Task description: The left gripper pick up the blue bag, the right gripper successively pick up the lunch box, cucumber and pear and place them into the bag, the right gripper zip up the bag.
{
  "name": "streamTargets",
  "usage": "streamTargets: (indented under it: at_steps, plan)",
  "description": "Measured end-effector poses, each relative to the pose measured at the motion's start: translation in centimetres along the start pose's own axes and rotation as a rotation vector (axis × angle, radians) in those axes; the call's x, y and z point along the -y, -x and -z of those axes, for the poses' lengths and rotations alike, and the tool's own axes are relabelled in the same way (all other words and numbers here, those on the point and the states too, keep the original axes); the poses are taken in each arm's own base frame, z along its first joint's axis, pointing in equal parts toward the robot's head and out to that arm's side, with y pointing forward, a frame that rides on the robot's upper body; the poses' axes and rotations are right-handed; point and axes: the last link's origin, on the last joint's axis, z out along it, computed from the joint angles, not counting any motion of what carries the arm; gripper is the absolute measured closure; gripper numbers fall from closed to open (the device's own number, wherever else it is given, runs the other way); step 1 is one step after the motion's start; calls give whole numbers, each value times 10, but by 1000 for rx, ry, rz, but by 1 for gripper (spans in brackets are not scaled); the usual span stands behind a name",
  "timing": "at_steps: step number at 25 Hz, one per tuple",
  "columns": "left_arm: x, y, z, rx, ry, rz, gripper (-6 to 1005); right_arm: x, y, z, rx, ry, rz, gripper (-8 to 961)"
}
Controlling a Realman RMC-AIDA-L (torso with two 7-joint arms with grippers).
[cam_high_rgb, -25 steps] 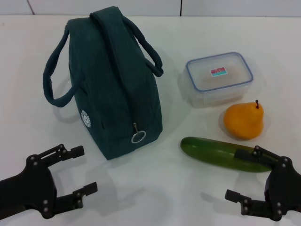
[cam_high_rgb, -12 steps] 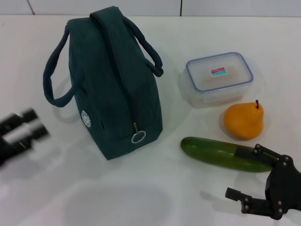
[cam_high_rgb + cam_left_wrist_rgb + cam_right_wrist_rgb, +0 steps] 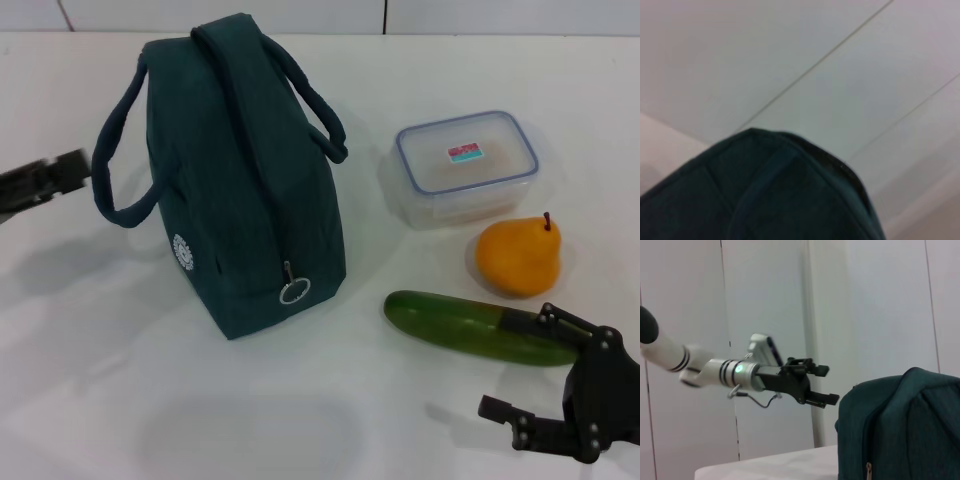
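Head view: soft blue bag (image 3: 240, 180) stands zipped, floppy loop handle (image 3: 120, 170) at nine o'clock the natural hold, just beside the spread-fingered left gripper (image 3: 62, 172); the right gripper (image 3: 545, 370) gapes, parked at five o'clock.

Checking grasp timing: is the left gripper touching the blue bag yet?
Apart. The right wrist view shows the open left gripper in the air beside the blue bag, a gap between them.

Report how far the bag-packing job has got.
Nothing is packed yet. The blue bag stands zipped on the table, ungrasped; the left gripper, fingers open, is beside its handle. The right gripper waits open by the cucumber. The lunch box, cucumber and pear lie outside the bag. Left: lifting and opening the bag, loading all three, zipping.
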Motion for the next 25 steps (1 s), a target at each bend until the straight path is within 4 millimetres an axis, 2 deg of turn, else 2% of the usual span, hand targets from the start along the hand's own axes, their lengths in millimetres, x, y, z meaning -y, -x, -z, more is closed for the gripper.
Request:
streamTargets:
  at_steps: [6, 11, 18, 25]
  plan:
    - [-35, -47, -34, 154, -120, -39, 237, 2, 1, -2, -3, 2, 4, 96]
    - [-67, -77, -63, 264, -220, -72, 248, 4, 2, -3, 3, -2, 6, 97]
    - [-76, -102, -89, 359, -347, -46, 264, 4, 3, -3, 8, -2, 11, 97]
    - [-72, -102, -100, 434, -426, -24, 279, 3, 3, -3, 12, 2, 11, 96]
